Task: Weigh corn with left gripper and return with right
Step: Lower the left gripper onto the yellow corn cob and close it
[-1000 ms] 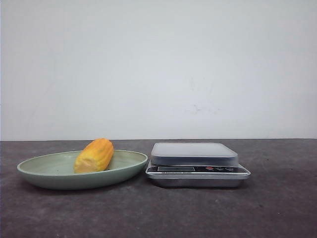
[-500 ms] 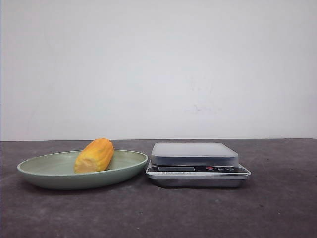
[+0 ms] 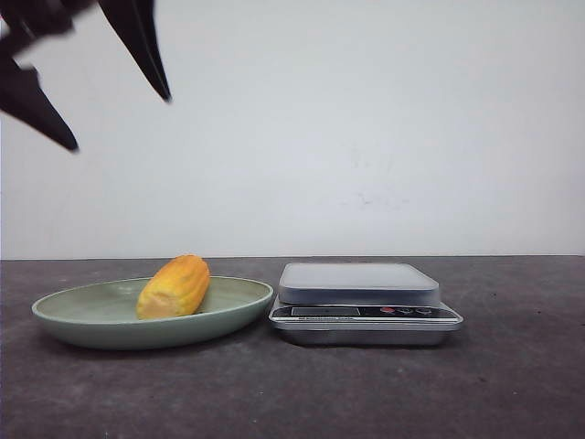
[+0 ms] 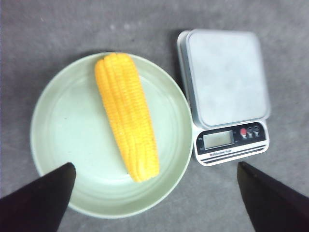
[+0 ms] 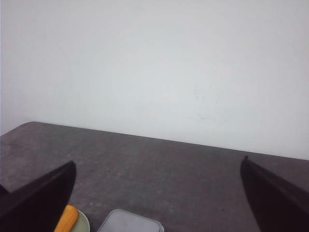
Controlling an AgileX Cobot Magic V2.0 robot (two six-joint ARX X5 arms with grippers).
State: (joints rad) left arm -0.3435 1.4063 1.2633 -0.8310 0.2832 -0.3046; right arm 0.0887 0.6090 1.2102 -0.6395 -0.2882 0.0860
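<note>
A: Progress? Where was the corn point(image 3: 175, 286)?
B: None visible. It lay on the green plate point(image 3: 82, 320), scale point(image 3: 364, 302) bare, nothing weighed.
A: Grippers?
B: Left gripper point(image 3: 119, 119) hung high above the plate, jaws wide, empty. Right gripper point(image 5: 157, 193) wide too, empty.

Front view: low, near desk point(image 3: 512, 384) level, facing the white wall point(image 3: 366, 128), side-on and close to plate point(image 3: 101, 322) and scale point(image 3: 364, 304). Left wrist view: high above, looking straight down on the same plate point(image 4: 63, 121) and scale point(image 4: 224, 82). Right wrist view: farther back, facing forward toward the wall point(image 5: 169, 63), catching only the plate point(image 5: 82, 223) and scale point(image 5: 130, 222) edges.
</note>
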